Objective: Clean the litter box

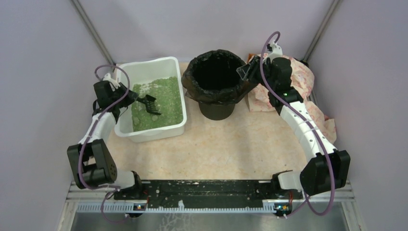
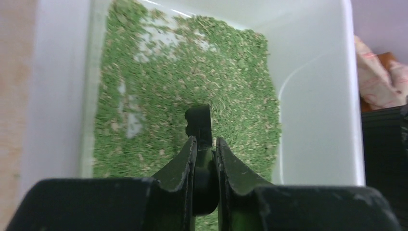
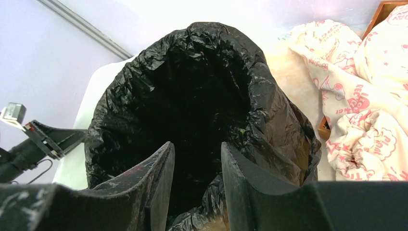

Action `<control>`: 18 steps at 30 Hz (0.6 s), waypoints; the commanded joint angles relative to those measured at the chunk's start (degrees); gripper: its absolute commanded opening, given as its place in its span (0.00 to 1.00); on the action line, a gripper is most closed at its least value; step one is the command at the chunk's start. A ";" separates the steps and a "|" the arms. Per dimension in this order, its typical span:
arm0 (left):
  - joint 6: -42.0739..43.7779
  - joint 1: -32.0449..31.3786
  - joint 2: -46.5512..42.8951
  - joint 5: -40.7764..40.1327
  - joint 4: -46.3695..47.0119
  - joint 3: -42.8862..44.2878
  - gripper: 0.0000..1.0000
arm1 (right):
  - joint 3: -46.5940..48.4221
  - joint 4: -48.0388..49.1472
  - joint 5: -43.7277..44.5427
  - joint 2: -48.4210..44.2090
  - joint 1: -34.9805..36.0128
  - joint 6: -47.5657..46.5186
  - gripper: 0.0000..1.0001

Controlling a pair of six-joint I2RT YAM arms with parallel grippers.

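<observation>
Setup: one white rectangular plastic litter box (image 1: pixel 153 135) with rounded corners is sitting at the left of the beige table (image 1: pixel 231 144). It is carrying a bed of green granular litter (image 1: pixel 163 96), thin in patches at the far end where white floor is showing through.

Left gripper (image 1: pixel 136 98): the fingers are clamping narrow on the handle of one black plastic slotted scoop (image 1: pixel 150 105). In the left wrist view the handle is running straight out between the two fingers (image 2: pixel 187 161) towards the litter. I cannot tell whether the scoop head is biting into the litter or only resting on it.

Key relation: the litter is lying directly ahead of and below the left gripper's fingers. The litter box's long axis is running near-to-far, roughly along the reach of the left arm, and the scoop head is pointing across it towards the right. The left arm is plainly the nearer one.

One round bin lined with a black plastic bag (image 1: pixel 190 79) is standing just beside the litter box's right wall.

Right gripper (image 1: pixel 245 72): it is hanging at the bin's right rim, fingers narrowly parted with crumpled bag between them low down. I cannot tell if they are pinching it.

One white cloth with pink print (image 1: pixel 308 82) is lying behind the right arm.
</observation>
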 commanded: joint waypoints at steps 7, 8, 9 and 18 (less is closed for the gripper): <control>-22.91 -2.91 8.89 15.20 30.13 -11.13 0.00 | 1.38 2.06 0.54 -0.53 -0.28 -0.17 0.41; -25.22 -3.34 10.39 16.08 33.66 -11.70 0.00 | 1.37 1.90 0.55 -0.62 -0.31 -0.22 0.41; -27.32 -3.93 12.01 16.76 37.39 -12.49 0.00 | 1.47 1.76 0.55 -0.62 -0.31 -0.23 0.41; -47.68 -6.34 23.88 19.63 69.01 -19.71 0.00 | 2.66 -0.64 2.05 -1.70 -0.34 -1.66 0.41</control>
